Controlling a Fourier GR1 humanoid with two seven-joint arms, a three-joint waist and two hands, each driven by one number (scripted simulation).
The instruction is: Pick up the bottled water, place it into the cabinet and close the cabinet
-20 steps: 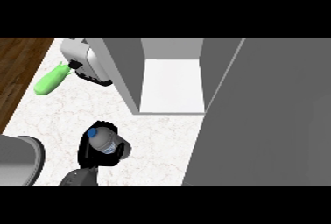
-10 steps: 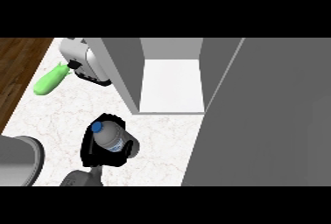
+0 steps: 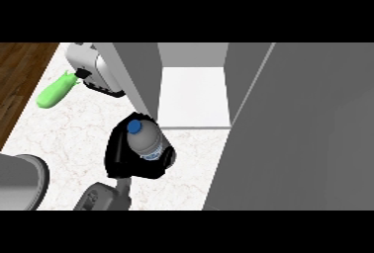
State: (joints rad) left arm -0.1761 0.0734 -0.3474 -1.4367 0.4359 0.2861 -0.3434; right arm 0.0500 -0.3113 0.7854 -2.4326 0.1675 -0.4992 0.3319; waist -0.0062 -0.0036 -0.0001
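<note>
One-handed grip: black fingers (image 3: 116,148) curled round a clear plastic water bottle with a blue cap (image 3: 146,144), closed on both of its flanks. Part of the left hand (image 3: 135,169), with the black palm showing below the bottle's base in the view. Holds the bottle with the cap end toward the top of the view and some bluish print visible on its lower half. Held above the white marbled worktop (image 3: 58,131), outside the grey open cabinet (image 3: 194,55) and just in front of its opening. Reaches with the topmost fingertips up to the near end of the cabinet's left side wall (image 3: 142,79); contact there cannot be told. Joined at the wrist to a grey forearm (image 3: 108,196) entering from the lower edge.

Beyond the hand: pale cabinet floor (image 3: 194,96) exposed past the side wall. Bounded at the right by a broad grey panel (image 3: 306,138) running down to the lower edge.

Left of the side wall: a white rounded housing with black fittings (image 3: 93,66), partly hidden behind that wall. Just beside it, a light green elongated object (image 3: 57,92) lying on the worktop near its left edge. Further left, brown wooden flooring (image 3: 21,74). At the lower left corner, a large grey rounded body (image 3: 18,184), cut by the view's edge; identity cannot be told.
</note>
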